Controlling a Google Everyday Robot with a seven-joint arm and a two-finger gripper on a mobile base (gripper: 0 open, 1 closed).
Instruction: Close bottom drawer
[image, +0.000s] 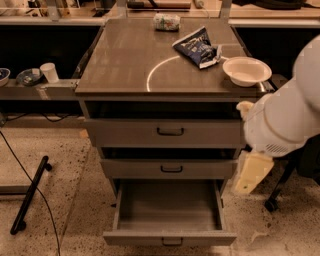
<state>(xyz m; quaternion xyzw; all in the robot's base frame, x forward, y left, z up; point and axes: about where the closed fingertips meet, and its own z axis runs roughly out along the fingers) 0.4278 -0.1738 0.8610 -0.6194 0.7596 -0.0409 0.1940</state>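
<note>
Pincer (251, 173) hangs off the cabinet's right side, about level with the middle drawer (169, 169), tip angled down toward the floor. Wide or narrow: wide open. Nothing is seen in it. The bulky white arm (285, 120) enters from the right edge and covers the cabinet's right front corner.

Bottom drawer (169, 210): pulled far out, floor fully exposed, nothing inside. Its front panel sits close to the lower edge of the view, with the small black handle (171, 242) at centre. The pincer is above and to the right of that panel, clearly apart from it, so no contact yet.

Judgement: the pincer sits beside the cabinet, not over it, because the push has to land on the outer face of the front panel, and it must first get down past the open drawer's right wall. The approach is under way and the closing itself has not begun. The next move calls for lowering and swinging left to the panel, then pressing straight back. A push far off centre could skew the drawer on its runners.

Top drawer (167, 132) and the middle one seem slightly ajar, going by the dark gaps above them; neither is the target.

On the surface (125, 60), a white bowl (246, 70) sits at the right front corner, near the arm and at risk from a careless sweep. A dark snack bag (197, 47) lies just behind it.
</note>
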